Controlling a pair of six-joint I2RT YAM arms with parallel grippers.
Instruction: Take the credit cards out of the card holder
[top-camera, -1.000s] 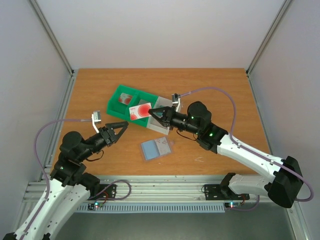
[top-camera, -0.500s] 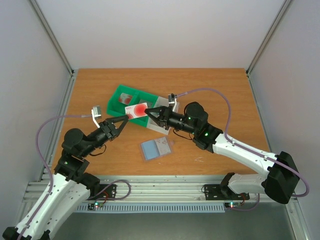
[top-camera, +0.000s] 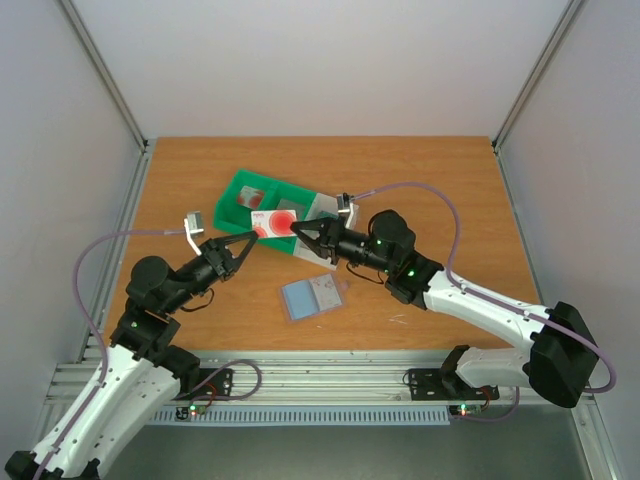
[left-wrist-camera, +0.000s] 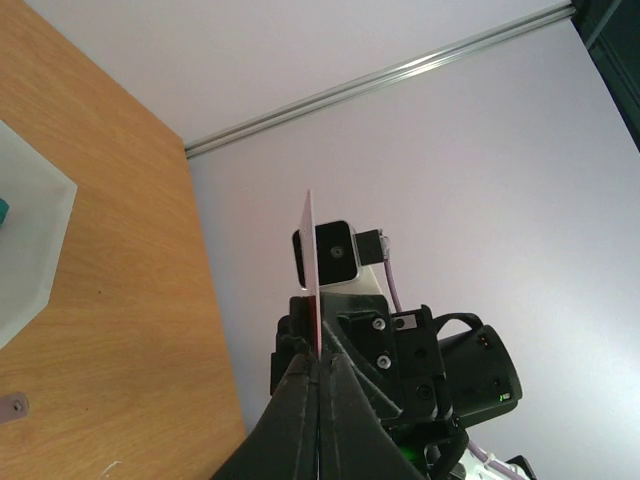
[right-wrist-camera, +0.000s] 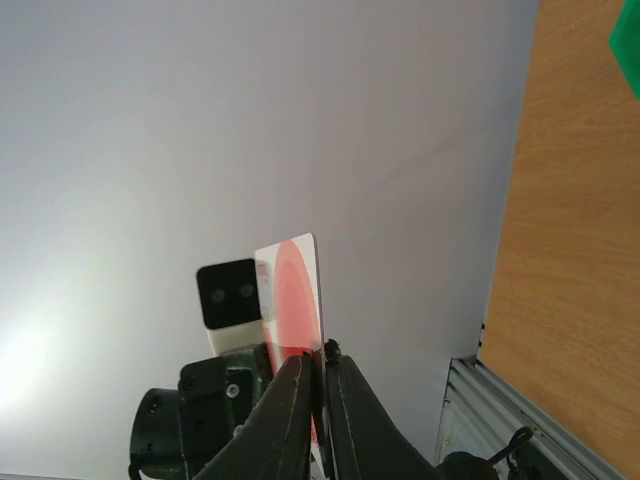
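Nearest the arm bases, the card holder (top-camera: 313, 296) is seen lying flat and open on the table (top-camera: 450, 200), well apart from both pincers, and only the overhead view shows it whole. Just beyond it the two arms are brought nose to nose above the wood, with the white credit card (top-camera: 275, 221) caught between them, its red patch turned up to the overhead camera. From above, it cannot be made out how tightly the card is pinched; that is settled by the wrist views. In the left wrist view the card is presented edge-on, a thin line standing up out of the left gripper (left-wrist-camera: 318, 372), whose fingers are pressed together on its lower edge. In the right wrist view the card's broad face and red oval are shown, and the right gripper (right-wrist-camera: 318, 372) is starting to let go of its near edge, jaws just parting from the plastic. So the card is held by the left gripper as the right one lets go, clear of the table. Farthest back, the green tray (top-camera: 240, 190) is seen just behind the card.
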